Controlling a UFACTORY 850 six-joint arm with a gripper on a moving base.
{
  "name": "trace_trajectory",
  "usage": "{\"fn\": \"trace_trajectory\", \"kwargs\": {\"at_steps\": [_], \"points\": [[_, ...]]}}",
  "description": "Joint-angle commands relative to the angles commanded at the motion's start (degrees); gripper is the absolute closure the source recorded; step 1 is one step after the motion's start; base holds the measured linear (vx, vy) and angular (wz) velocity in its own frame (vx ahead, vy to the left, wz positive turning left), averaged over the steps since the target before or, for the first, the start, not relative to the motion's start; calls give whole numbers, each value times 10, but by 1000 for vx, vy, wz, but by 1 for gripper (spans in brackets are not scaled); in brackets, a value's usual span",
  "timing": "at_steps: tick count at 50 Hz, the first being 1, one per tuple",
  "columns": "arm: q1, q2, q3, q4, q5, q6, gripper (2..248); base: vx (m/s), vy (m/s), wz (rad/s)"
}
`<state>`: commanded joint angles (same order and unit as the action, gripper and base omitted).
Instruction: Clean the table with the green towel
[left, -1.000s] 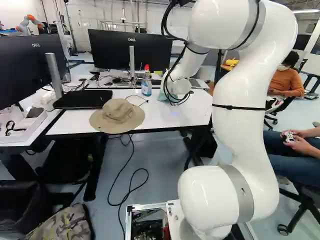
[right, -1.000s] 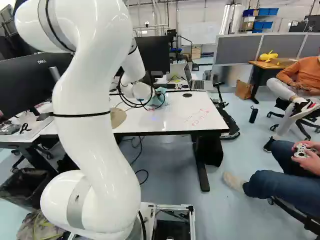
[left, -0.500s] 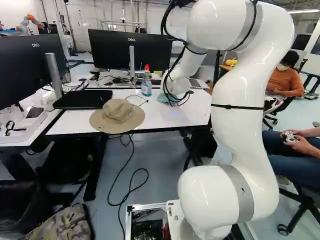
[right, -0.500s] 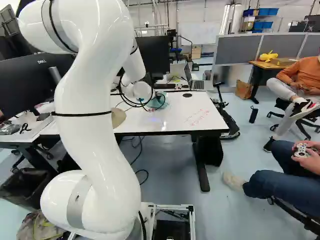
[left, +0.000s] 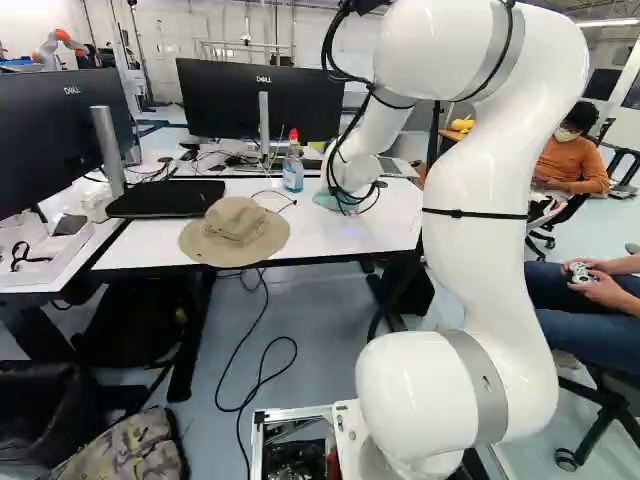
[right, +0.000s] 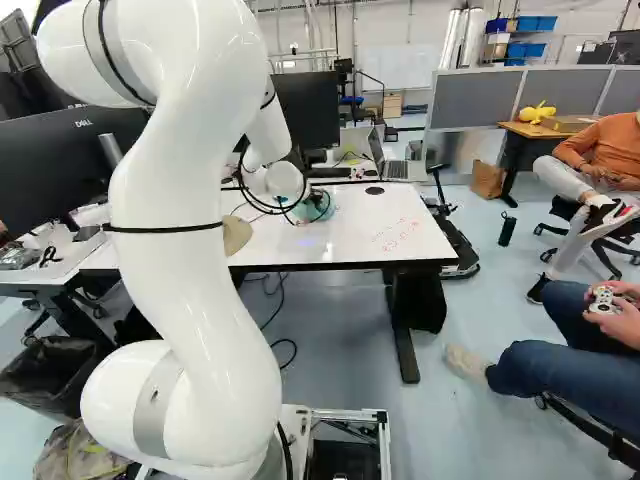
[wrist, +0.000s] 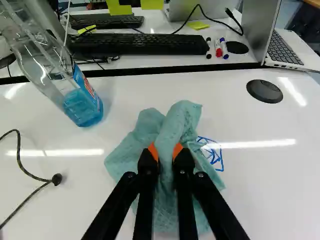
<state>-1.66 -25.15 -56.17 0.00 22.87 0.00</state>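
Right base view, nearest first: the white arm (right: 190, 250) rises from its lowest joint at the foot, left of the middle, and reaches out over the white worktop (right: 350, 243). Red writing (right: 397, 235) marks the worktop near its free corner. In the left base view, a tan hat (left: 235, 222) lies on the worktop close to its near edge, and a dark bag (left: 135, 452) lies low down at the left.

Farther out, at the arm's end, is the gripper (right: 306, 208), holding the green towel (wrist: 132, 150). In the wrist view a raised fold of the towel is pinched between the orange pads (wrist: 177, 150); the rest spreads crumpled on the worktop under the fingertips, ahead of them and to both sides. Blue pen lines (wrist: 216, 156) show right at the towel's edge. A cable with a round black end (wrist: 57, 179) lies apart from it.

Beyond the towel, off to one side, stands a spray bottle (wrist: 85, 107) with blue liquid. Past the worktop's far edge come markers (wrist: 218, 48), a black keyboard (wrist: 145, 44), an open laptop (wrist: 290, 50) and, farthest, a monitor (left: 225, 105).
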Motion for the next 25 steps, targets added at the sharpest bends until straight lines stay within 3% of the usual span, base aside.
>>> {"fn": "trace_trajectory", "kwargs": {"at_steps": [25], "points": [[0,0,0,0,-13,0,203,0,0,0]]}}
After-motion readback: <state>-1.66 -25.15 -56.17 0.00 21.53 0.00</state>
